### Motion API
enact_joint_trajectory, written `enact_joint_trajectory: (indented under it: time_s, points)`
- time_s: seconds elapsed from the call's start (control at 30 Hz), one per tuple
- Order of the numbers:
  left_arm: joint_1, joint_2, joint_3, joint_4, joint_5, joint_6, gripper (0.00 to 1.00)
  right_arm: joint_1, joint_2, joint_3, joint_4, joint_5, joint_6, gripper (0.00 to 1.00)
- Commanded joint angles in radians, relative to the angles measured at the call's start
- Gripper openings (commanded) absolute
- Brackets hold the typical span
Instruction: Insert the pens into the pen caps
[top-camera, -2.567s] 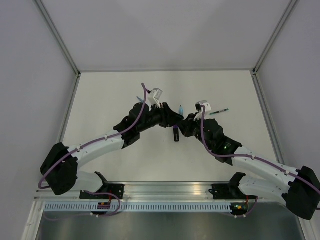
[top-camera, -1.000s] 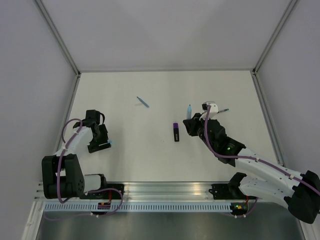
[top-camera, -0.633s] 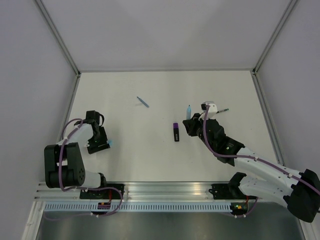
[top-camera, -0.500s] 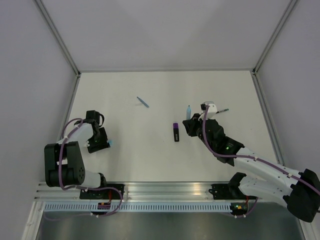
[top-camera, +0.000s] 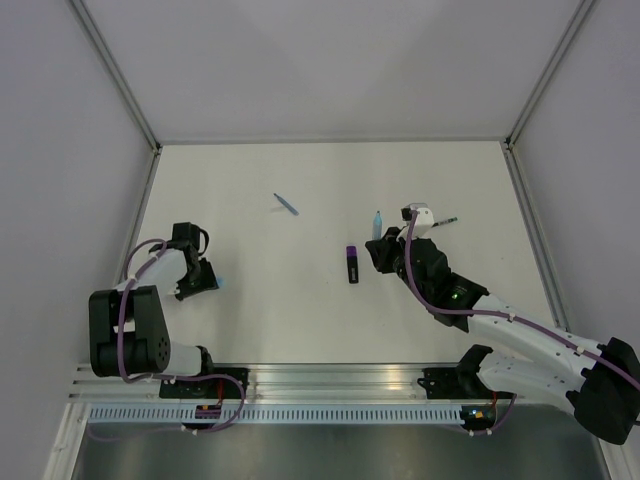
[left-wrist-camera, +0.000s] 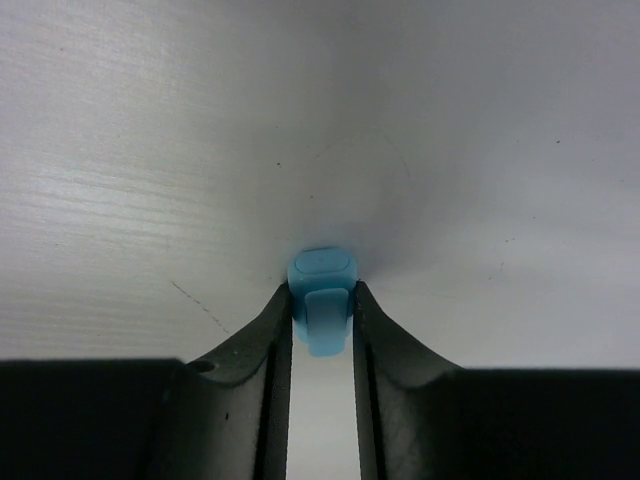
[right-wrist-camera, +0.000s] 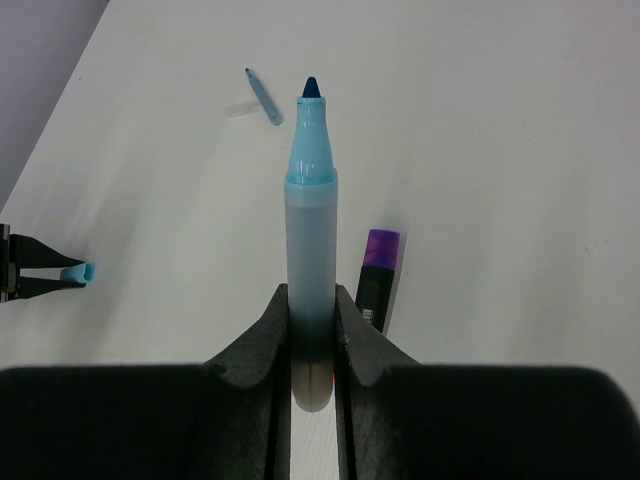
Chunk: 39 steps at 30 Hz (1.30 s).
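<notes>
My left gripper (left-wrist-camera: 322, 295) is shut on the light blue pen cap (left-wrist-camera: 322, 298), down at the tabletop. The cap's closed end pokes out past the fingertips. From above, that cap (top-camera: 216, 283) sits at the table's left side. My right gripper (right-wrist-camera: 311, 295) is shut on the uncapped light blue marker (right-wrist-camera: 311, 230), whose dark tip points away from the jaws. From above, this marker (top-camera: 378, 218) is right of centre. The black-and-purple marker (top-camera: 353, 264) lies just left of it. A slim bluish pen (top-camera: 287, 204) lies further back. The thin dark green pen (top-camera: 445, 221) lies beside the right wrist.
White tabletop with grey walls on three sides. The left wall (top-camera: 70, 200) stands close to my left arm. A metal rail (top-camera: 330, 385) with both arm bases runs along the near edge.
My left jaws have closed onto the light blue cap, and the left gripper has moved down to the table's left side. The right arm and its marker have stayed in place.
</notes>
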Motion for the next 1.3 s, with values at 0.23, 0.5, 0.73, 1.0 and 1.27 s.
enact_joint_trajectory:
  time_s: [0.23,0.5,0.73,1.0,1.27]
  points:
    - [-0.007,-0.017,0.004,0.186,0.037,0.283,0.02,-0.004,0.011,0.040,0.022,-0.072,-0.026,0.00]
    - [-0.225,-0.165,0.079,0.482,0.211,0.656,0.02,-0.004,0.057,0.037,0.134,-0.376,-0.090,0.00]
    - [-0.454,-0.310,0.125,0.786,0.361,0.926,0.02,0.010,0.149,0.048,0.233,-0.649,-0.092,0.00]
    - [-0.571,-0.353,0.108,0.932,0.502,1.020,0.02,0.039,0.247,0.068,0.269,-0.710,-0.087,0.00]
    - [-0.612,-0.390,0.071,0.931,0.484,1.065,0.02,0.044,0.226,0.054,0.265,-0.649,-0.093,0.00]
